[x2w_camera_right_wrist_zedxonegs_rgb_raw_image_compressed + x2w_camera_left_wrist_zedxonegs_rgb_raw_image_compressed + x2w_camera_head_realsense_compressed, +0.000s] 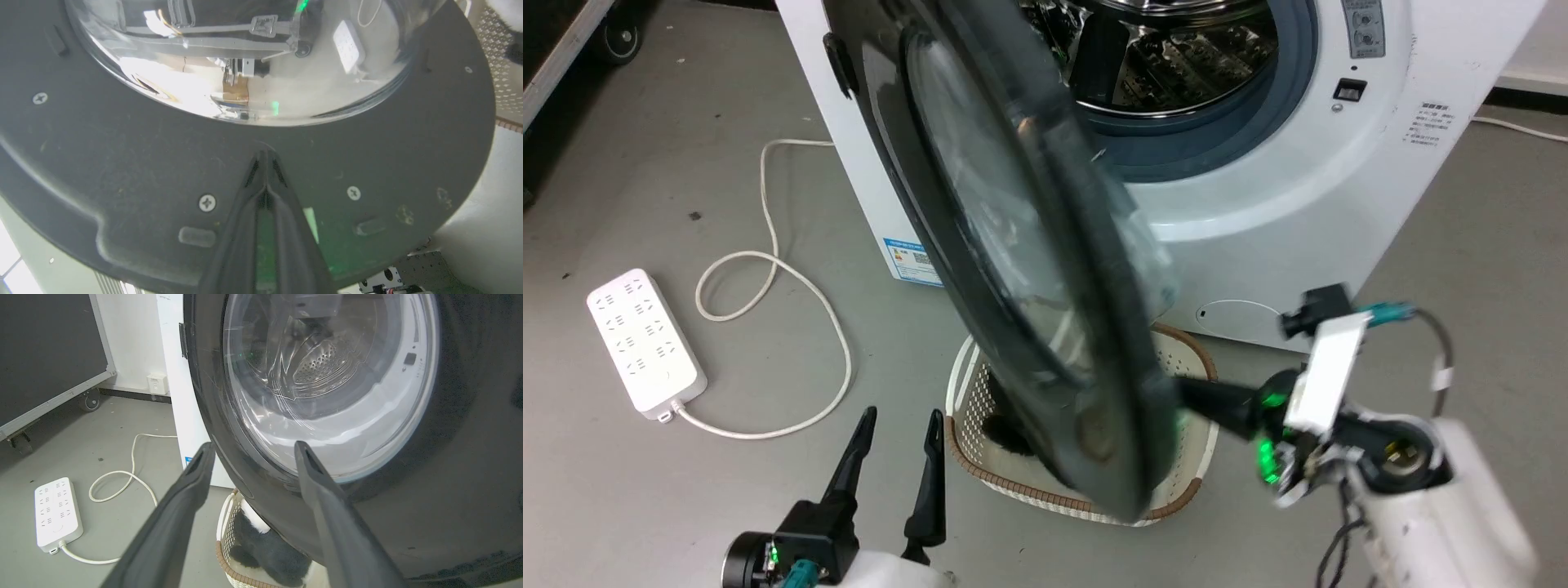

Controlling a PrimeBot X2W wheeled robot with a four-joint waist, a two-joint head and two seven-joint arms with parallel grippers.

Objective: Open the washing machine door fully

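Slippage threatens: right gripper (265,157), fingers together, presses the round glossy black washing machine door (980,204) at six o'clock. Left gripper (903,415) gapes, idle.

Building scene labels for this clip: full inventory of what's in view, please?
washing machine door: 1, glossy black with clear glass centre, partly open above basket
washing machine: 1, white, behind door
drum: 1, steel, inside grey gasket
basket: 1, white with brown rim, floor under door
fluffy item: 1, black and white, in basket
power strip: 1, white, floor left
cable: 1, white, looping from strip
wheeled case: 1, black, far left
left gripper: 1, dark, open, before door's outer face
right gripper: 1, dark, shut, tips at door's inner face
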